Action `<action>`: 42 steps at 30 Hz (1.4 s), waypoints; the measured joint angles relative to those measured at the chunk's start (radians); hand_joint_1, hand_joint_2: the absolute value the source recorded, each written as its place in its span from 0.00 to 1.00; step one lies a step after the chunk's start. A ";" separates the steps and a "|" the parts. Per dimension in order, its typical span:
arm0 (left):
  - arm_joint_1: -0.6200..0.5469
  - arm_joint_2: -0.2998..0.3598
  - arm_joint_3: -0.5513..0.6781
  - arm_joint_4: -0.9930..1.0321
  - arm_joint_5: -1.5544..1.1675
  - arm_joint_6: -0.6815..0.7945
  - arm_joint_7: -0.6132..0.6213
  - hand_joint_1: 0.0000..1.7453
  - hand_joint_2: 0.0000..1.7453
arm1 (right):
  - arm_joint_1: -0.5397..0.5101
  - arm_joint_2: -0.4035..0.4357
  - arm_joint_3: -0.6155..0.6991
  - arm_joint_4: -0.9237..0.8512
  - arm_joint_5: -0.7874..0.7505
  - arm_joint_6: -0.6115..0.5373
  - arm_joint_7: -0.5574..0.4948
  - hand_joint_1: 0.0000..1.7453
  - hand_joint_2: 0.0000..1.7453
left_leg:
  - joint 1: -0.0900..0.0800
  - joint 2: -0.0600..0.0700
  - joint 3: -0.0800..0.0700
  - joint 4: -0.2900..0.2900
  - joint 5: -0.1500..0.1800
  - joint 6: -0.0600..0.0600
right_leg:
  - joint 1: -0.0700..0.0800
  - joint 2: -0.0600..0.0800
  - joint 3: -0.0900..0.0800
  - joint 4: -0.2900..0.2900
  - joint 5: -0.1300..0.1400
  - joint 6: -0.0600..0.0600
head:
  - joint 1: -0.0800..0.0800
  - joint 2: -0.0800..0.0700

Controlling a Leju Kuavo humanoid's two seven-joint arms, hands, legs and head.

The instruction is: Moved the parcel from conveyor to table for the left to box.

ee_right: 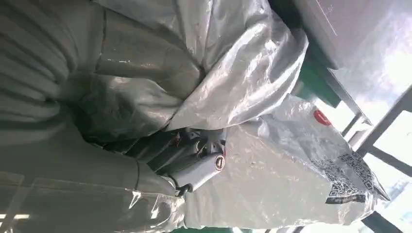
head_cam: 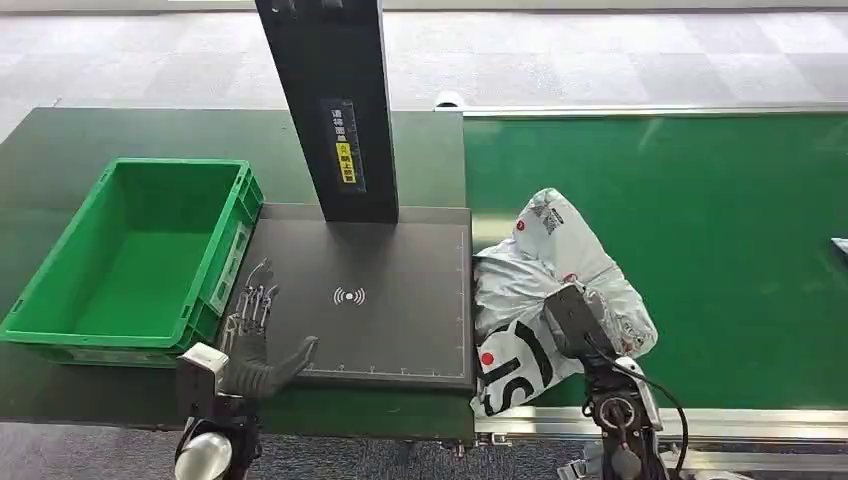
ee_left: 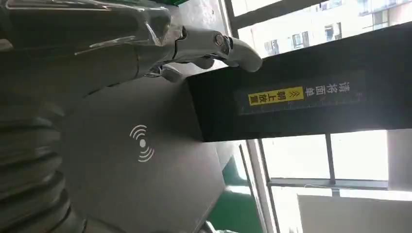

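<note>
Meanwhile right hand (head_cam: 578, 318) gripped crumpled silver parcel (head_cam: 545, 270) on green conveyor (head_cam: 720, 220); left hand (head_cam: 255, 335), fingers spread, hovered over dark scanner pad (head_cam: 390, 300), green box (head_cam: 130, 260) just beyond.

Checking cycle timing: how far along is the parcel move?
Done: right robot hand grips the silver parcel; its fingers dig into the wrap. In hand: parcel still on the green conveyor, beside the dark scan plate. Left: transfer to the plate; left robot hand waits open; green box empty.
</note>
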 measured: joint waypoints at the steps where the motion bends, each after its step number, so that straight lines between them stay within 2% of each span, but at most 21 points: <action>1: 0.000 0.000 0.000 0.000 0.002 0.000 -0.005 0.00 1.00 | 0.006 0.002 0.000 -0.012 -0.044 0.014 -0.046 1.00 1.00 | 0.000 0.000 0.000 0.000 0.000 0.000 | 0.000 0.000 0.000 0.000 0.000 0.000 | 0.000 0.000; 5: 0.000 0.001 0.001 0.000 0.008 -0.002 -0.019 0.00 1.00 | 0.043 0.005 0.013 -0.116 -0.226 0.120 -0.188 1.00 1.00 | 0.000 0.000 0.000 0.000 0.000 0.000 | 0.000 0.000 -0.001 0.000 0.000 0.000 | 0.000 0.000; 13: 0.000 0.000 0.001 0.000 0.011 -0.010 -0.024 0.00 1.00 | 0.080 0.006 0.018 -0.262 -0.321 0.144 -0.241 1.00 1.00 | 0.000 0.001 0.000 0.000 0.000 0.000 | 0.000 0.000 -0.001 0.000 0.000 0.000 | 0.000 0.000; 18: -0.005 -0.001 0.001 0.001 0.010 -0.025 -0.025 0.00 1.00 | 0.111 0.006 0.010 -0.340 -0.452 0.144 -0.278 1.00 1.00 | 0.000 0.000 0.000 0.000 0.000 0.000 | 0.000 0.000 0.000 0.000 0.000 0.000 | 0.000 0.000; 22: -0.012 0.000 0.001 0.003 0.010 -0.031 -0.027 0.00 1.00 | 0.146 0.007 -0.006 -0.403 -0.496 0.164 -0.286 1.00 1.00 | 0.000 0.000 0.000 0.000 0.000 0.000 | 0.000 0.000 -0.001 0.000 0.000 0.000 | 0.000 0.000; 27: -0.009 0.002 0.001 0.003 0.010 -0.032 -0.032 0.00 1.00 | 0.156 0.011 -0.011 -0.423 -0.433 0.142 -0.262 1.00 1.00 | 0.000 0.000 0.000 0.000 0.000 0.000 | 0.000 0.000 0.000 0.000 0.000 0.000 | 0.000 0.000; 38: -0.005 0.003 0.001 0.003 0.011 -0.032 -0.033 0.00 1.00 | 0.156 0.015 -0.011 -0.422 -0.411 0.132 -0.251 1.00 1.00 | 0.000 0.000 -0.001 0.000 0.000 0.000 | 0.000 0.000 0.000 0.000 0.000 0.000 | 0.000 0.000; 42: -0.005 0.003 0.001 0.003 0.011 -0.032 -0.034 0.00 1.00 | 0.123 0.015 0.023 -0.377 -0.245 0.055 -0.162 1.00 1.00 | 0.000 0.001 0.000 -0.001 0.000 0.000 | 0.000 0.000 0.000 0.000 0.000 0.000 | 0.000 0.000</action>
